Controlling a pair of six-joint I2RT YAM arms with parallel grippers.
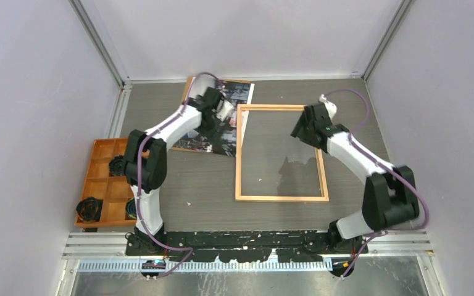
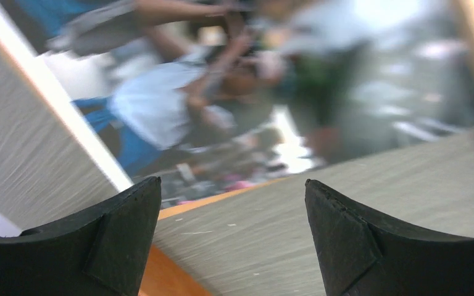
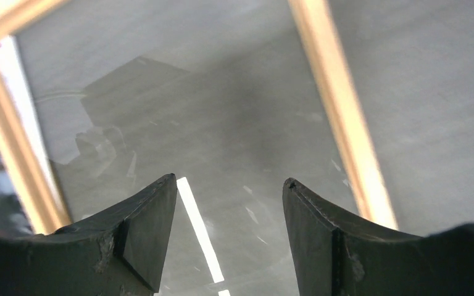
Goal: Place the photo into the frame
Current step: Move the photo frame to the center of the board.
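Overhead, a grey wood-grain tabletop (image 1: 358,111) sits between pale lilac walls (image 1: 37,92), with an orange compartment tray (image 1: 102,179) at its left edge. Right of the tray, the photo (image 1: 237,92) lies face up at the back, with the left hand (image 2: 231,184) hovering over it, fingers spread and holding nothing. Just beside the photo, the frame (image 1: 237,154) lies flat mid-table, and the right hand (image 3: 229,180) hangs above its far right corner, likewise spread open.
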